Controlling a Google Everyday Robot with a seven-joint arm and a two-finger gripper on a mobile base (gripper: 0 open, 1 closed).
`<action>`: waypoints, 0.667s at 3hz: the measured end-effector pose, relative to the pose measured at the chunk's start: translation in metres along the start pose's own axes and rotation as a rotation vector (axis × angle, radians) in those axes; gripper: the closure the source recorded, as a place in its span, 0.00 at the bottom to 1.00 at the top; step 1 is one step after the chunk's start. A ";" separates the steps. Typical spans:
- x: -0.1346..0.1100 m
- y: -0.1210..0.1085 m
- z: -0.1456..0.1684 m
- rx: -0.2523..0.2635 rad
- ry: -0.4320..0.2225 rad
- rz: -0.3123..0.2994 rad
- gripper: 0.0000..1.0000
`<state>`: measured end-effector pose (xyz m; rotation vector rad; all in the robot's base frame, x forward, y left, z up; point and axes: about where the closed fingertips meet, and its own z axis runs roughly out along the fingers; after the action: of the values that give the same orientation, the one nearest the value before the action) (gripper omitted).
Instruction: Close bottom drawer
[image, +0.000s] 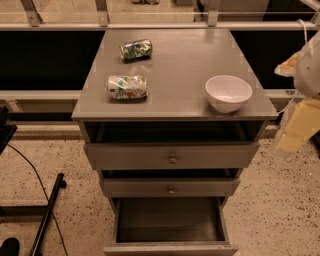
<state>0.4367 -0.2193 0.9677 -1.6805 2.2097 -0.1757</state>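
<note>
Setting: we see a speckled floor (280, 200) under a grey cabinet (185, 70), with a dark band and a rail on the far side.
Cabinet top: a white bowl (228, 93) sits near right. Two cans lie on the left, the far can (136, 49) and the near can (127, 86).
Bottom drawer: the bottom drawer (170, 220) is the lowest of three and stands pulled well out toward us. Its dark tray is bare and its front is cut by the near edge of view.
Upper drawers: the top drawer (172, 156) and middle drawer (170, 187) sit further in.
Gripper: the gripper (296, 129) hangs at the far right, beside the cabinet and higher than the cabinet top, well apart from the bottom drawer. It is fully open, and we see nothing in it.
Risk, approach: coming down and leftward, we judge it could catch the cabinet's right corner or push the wrong front.
Risk, push: an off-centre shove may skew and jam the drawer, and a hard one could jolt the bowl.
</note>
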 end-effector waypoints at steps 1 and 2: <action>0.024 0.017 0.039 0.064 -0.042 0.029 0.00; 0.024 0.017 0.039 0.064 -0.042 0.028 0.00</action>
<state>0.4293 -0.2328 0.9218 -1.6040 2.1721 -0.2000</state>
